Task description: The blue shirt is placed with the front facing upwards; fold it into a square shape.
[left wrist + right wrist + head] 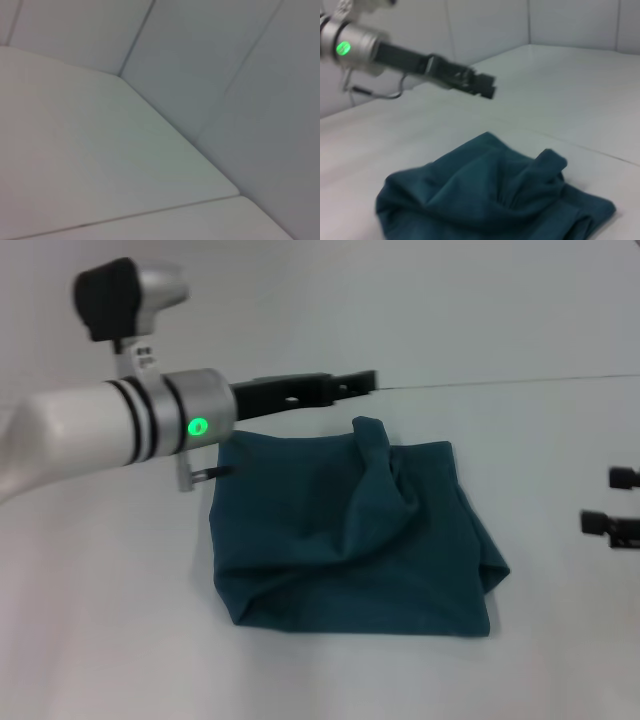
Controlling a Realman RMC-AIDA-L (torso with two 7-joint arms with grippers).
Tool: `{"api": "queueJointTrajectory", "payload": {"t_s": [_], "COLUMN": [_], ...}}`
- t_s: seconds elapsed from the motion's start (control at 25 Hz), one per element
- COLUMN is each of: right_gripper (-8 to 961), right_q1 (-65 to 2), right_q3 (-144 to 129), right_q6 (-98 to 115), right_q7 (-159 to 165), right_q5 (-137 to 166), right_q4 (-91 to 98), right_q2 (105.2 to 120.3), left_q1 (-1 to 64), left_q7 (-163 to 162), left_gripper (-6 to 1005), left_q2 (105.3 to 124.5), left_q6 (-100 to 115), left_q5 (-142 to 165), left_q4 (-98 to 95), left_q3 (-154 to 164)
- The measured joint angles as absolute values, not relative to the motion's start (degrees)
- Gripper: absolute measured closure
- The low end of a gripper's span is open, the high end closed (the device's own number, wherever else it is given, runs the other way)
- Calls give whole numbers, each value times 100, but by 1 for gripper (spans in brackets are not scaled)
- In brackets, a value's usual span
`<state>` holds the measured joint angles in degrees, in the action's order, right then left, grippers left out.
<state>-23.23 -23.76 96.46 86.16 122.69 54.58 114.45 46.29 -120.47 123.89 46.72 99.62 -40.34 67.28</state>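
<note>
Shirt [350, 535] lay mid-bench as a rumpled, roughly square bundle, one fold peaking at its far edge | left hand [345, 386] hovered empty just beyond that far edge, the nearer arm; finger opening could not be told | right hand [612, 502] was moving, open and empty at the bench's [100, 640] right edge, well apart.

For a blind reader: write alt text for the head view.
A blue shirt lies folded into a rough, rumpled square on a white table. The left gripper hovers beyond its far edge; the right gripper is off to the side.
</note>
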Motion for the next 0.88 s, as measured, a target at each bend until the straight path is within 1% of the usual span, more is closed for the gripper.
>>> {"api": "queueJointTrajectory", "payload": {"t_s": [0.08, 0.24, 0.36, 0.48, 0.76, 0.88], "right_gripper": [37, 37, 38, 38, 37, 37], "right_q1": [-2466, -2794, -3082, -3394, -3803, -3838], "right_q3": [-2506, -2944, -3199, -3416, -3728, -3914], "right_q6": [9461, 9084, 8801, 8578, 8550, 8488], "right_q7": [8888, 9495, 9897, 10384, 11022, 11223], "right_q5": [12274, 12391, 12628, 12860, 12980, 13023], "right_q4": [5457, 5475, 5490, 5491, 5542, 5568], "right_q2": [11463, 11514, 11579, 11616, 11639, 11635], "left_q1": [4552, 4385, 4305, 4283, 4255, 4227], "left_q7": [-11919, -11799, -11677, -11425, -10801, -10412], "left_gripper": [260, 174, 174, 174, 173, 173], "left_q2": [12371, 12267, 12211, 12199, 12167, 12076], "left_q6": [4678, 4715, 4793, 4872, 5650, 6457], "left_q5": [9986, 10024, 10105, 10290, 10770, 11021], "left_q4": [-4035, -4020, -3998, -3984, -4035, -4059], "left_q3": [6548, 6300, 6191, 6089, 5791, 5396]}}
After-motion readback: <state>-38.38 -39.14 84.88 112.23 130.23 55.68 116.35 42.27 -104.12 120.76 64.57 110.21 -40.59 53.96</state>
